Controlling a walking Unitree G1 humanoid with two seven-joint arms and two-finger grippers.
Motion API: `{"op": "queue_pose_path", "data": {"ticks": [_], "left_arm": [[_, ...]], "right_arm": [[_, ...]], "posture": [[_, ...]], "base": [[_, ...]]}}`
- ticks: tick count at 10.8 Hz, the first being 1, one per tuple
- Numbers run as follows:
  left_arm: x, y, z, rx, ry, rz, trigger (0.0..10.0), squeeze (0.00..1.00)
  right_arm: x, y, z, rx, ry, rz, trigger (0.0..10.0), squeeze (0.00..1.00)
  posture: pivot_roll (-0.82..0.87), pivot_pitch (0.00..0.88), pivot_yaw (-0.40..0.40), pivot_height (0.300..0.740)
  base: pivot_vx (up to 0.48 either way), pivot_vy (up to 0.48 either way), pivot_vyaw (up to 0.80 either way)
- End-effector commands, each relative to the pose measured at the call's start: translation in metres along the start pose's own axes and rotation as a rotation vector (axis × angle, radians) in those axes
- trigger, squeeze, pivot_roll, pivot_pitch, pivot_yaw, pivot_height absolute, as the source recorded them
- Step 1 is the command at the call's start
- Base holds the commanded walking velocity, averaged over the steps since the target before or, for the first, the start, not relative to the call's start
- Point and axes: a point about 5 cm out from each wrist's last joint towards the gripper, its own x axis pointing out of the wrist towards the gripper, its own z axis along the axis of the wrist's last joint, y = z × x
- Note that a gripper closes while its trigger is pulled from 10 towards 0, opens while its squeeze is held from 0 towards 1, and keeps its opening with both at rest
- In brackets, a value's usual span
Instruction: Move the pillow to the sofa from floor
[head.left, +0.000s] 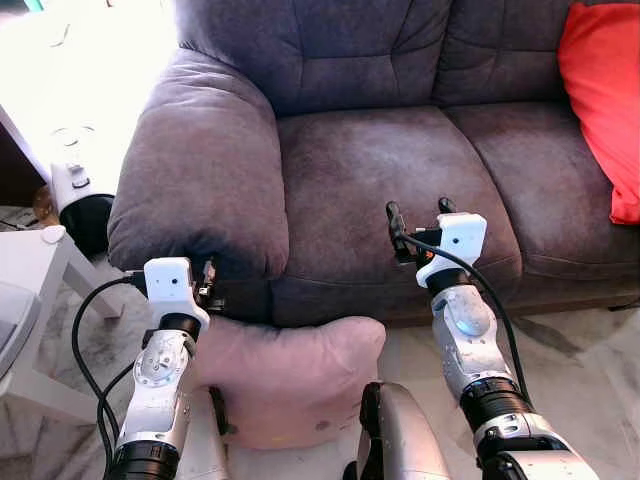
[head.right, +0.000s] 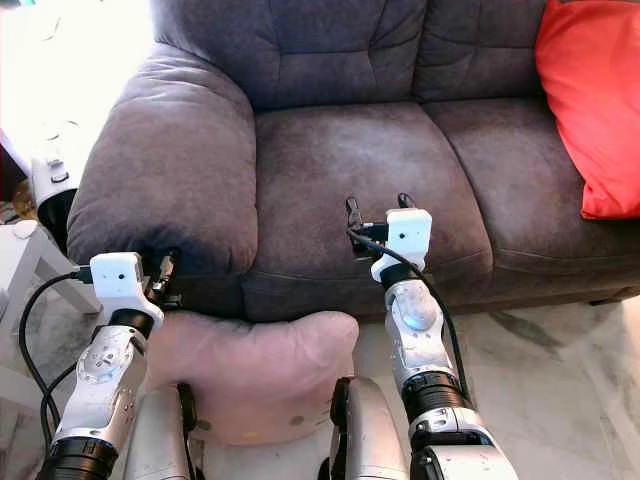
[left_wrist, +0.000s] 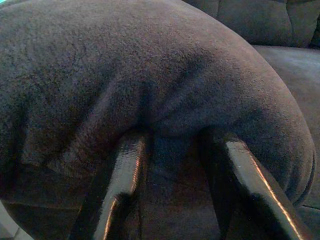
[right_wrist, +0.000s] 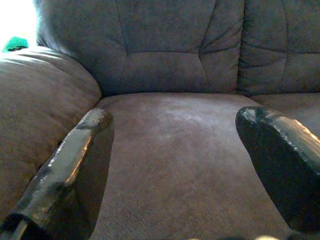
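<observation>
A pale pink pillow (head.left: 290, 375) lies on the marble floor against the front of the grey sofa (head.left: 390, 160), between my two arms. My left gripper (head.left: 208, 285) is above the pillow's left corner. Its fingertips (left_wrist: 132, 150) press against the front of the sofa's left armrest (left_wrist: 125, 75), and it is open with nothing held. My right gripper (head.left: 420, 215) hovers over the front edge of the left seat cushion (right_wrist: 175, 150). It is open wide and holds nothing.
A red cushion (head.left: 605, 90) leans at the sofa's right end. A white side table (head.left: 30, 270) stands at my left, with a white and black appliance (head.left: 80, 200) behind it. My own body (head.left: 400, 440) is at the bottom, just before the pillow.
</observation>
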Motion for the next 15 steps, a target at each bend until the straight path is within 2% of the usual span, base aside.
{"op": "queue_pose_path", "data": {"ticks": [1,6,8,13,14,15], "left_arm": [[0.009,0.010,0.023,0.000,-0.118,0.052,10.0,0.00],[0.008,0.009,0.023,0.000,-0.115,0.050,10.0,0.00],[0.008,0.008,0.023,-0.002,-0.114,0.050,10.0,0.00],[0.008,0.008,0.022,-0.006,-0.112,0.054,10.0,0.00],[0.008,0.008,0.022,-0.006,-0.112,0.056,10.0,0.00],[0.008,0.008,0.021,-0.005,-0.107,0.054,10.0,0.00]], "right_arm": [[-0.001,0.000,-0.001,0.013,0.011,0.003,10.0,0.00],[-0.004,0.000,-0.006,0.016,0.031,0.012,10.0,0.00],[-0.004,0.000,-0.005,0.014,0.028,0.017,10.0,0.00],[-0.006,0.004,-0.008,0.035,0.038,0.042,10.0,0.00],[-0.007,0.004,-0.010,0.038,0.049,0.043,10.0,0.00],[-0.009,0.004,-0.020,0.070,0.118,0.032,10.0,0.00]], "posture": [[0.13,0.086,-0.079,0.537],[0.13,0.100,-0.081,0.537],[0.12,0.110,-0.083,0.507],[0.13,0.127,-0.088,0.507],[0.13,0.131,-0.089,0.507],[0.13,0.137,-0.089,0.507]], "base": [[0.000,0.000,0.00],[0.000,0.000,0.00],[0.000,0.000,0.00],[0.000,0.000,0.00],[0.000,0.000,0.00],[0.000,0.000,0.00]]}}
